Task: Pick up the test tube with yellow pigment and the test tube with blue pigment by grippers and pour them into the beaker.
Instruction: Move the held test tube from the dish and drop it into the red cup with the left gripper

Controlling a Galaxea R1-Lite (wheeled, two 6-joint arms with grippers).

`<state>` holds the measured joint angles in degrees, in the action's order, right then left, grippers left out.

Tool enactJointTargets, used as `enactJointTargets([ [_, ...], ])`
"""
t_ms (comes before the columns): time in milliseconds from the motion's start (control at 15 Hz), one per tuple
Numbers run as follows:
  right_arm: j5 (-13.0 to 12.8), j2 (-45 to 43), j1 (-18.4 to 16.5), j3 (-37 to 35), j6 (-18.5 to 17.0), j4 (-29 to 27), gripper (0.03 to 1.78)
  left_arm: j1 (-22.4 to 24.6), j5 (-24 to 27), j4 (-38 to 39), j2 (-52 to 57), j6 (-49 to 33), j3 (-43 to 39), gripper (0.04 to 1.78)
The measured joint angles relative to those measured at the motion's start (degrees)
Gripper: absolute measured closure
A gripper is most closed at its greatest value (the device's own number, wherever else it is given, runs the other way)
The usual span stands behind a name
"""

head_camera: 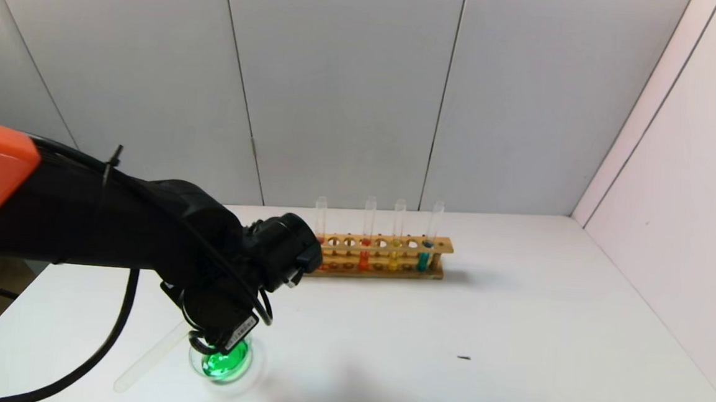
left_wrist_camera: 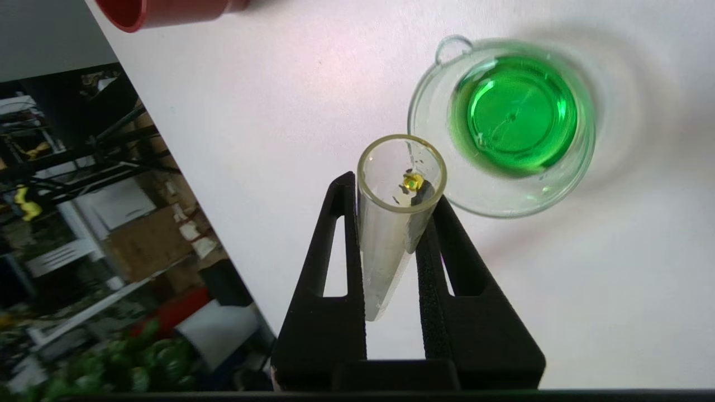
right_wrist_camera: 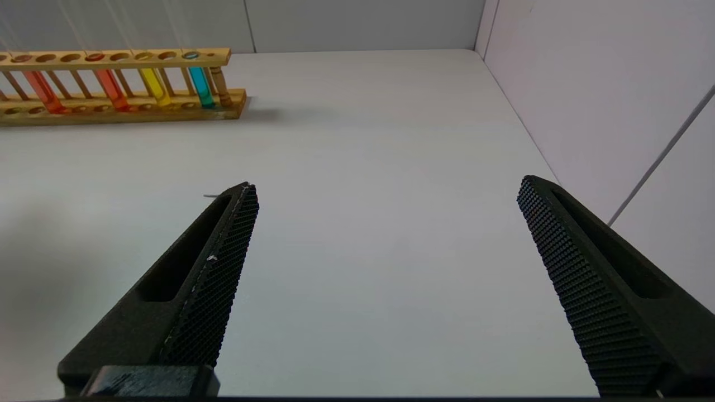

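Here the left gripper (left_wrist_camera: 391, 190) hangs just beside the beaker (left_wrist_camera: 581, 162), its jaws closed on a nearly empty test tube (left_wrist_camera: 385, 245) that carries only a yellow speck inside near its mouth. The tube's long axis is tilted, its open mouth toward the beaker's rim and its rounded end slanting down and away from the beaker, close to the surface (head_camera: 511, 335). The beaker stands upright holding green liquid, its small pouring lip on roughly the same side as the tube's mouth. Beyond the beaker, a wooden rack (head_camera: 386, 255) holds upright tubes, among them a yellow tube (right_wrist_camera: 155, 85) and, next to it toward the rack's end, a cyan-blue tube (right_wrist_camera: 201, 86). The right gripper (right_wrist_camera: 385, 223) hovers with jaws spread wide and empty, well apart from the beaker. The surface is plain white, bounded by pale grey wall panels (head_camera: 340, 88).
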<state>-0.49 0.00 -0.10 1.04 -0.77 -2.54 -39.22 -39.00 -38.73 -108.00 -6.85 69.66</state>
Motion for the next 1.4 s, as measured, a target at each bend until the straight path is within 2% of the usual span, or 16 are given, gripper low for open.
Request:
enactJointTargets([
  [200,0.0,0.0,0.0,0.0,0.0,0.0,0.11,2.7,0.3,5.9,5.9,-0.6,0.4,1.51],
  [467,0.0,0.0,0.0,0.0,0.0,0.0,0.11,10.4,0.7,9.5,12.3,-0.4,2.4,1.51],
  [733,0.0,0.0,0.0,0.0,0.0,0.0,0.11,16.7,5.2,10.2,16.6,-0.2,6.4,1.51],
  [1000,0.0,0.0,0.0,0.0,0.0,0.0,0.11,21.1,8.4,13.5,17.5,1.9,9.9,1.51],
  [1400,0.0,0.0,0.0,0.0,0.0,0.0,0.11,28.2,14.2,23.1,13.3,3.0,12.3,1.51],
])
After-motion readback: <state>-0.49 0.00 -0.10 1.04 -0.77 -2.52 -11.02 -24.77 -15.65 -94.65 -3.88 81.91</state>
